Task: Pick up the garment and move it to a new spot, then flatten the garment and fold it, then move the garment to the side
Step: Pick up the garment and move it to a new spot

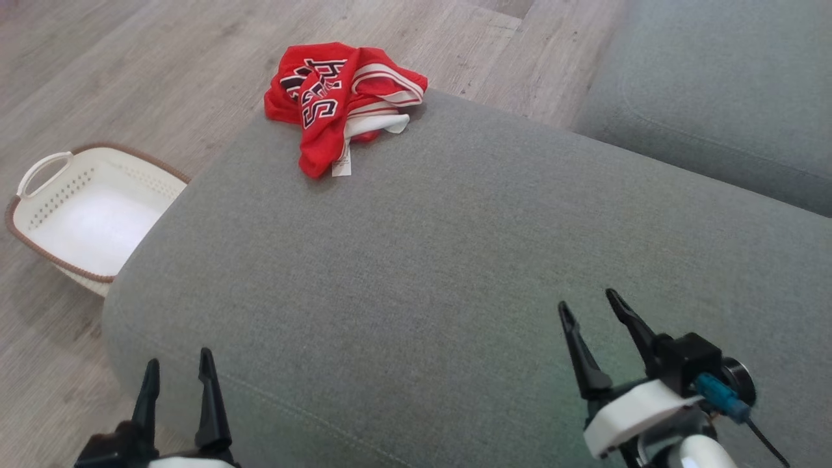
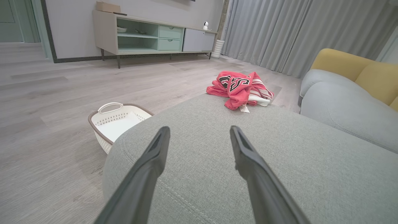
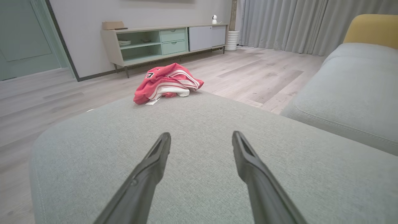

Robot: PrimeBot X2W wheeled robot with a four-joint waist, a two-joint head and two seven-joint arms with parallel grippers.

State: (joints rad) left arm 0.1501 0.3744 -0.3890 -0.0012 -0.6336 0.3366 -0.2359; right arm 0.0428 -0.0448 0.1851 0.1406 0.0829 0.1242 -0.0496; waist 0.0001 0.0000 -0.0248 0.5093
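From the head, the left gripper and right gripper hover wide open over the near edge of a grey cushion. The crumpled red garment lies at its far edge, and a white basket sits on the floor to the left. The left wrist adds a far cabinet and a yellow sofa back; the right wrist looks past spread fingers at the garment's striped side, well apart.

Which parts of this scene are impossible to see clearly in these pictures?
Garment, head view: the lettering is folded into itself, so it is unreadable.
White label on it, head view: too small to read.
Basket, head view: one side is hidden behind the cushion.
Left gripper, head view: its base is cut off by the bottom edge.
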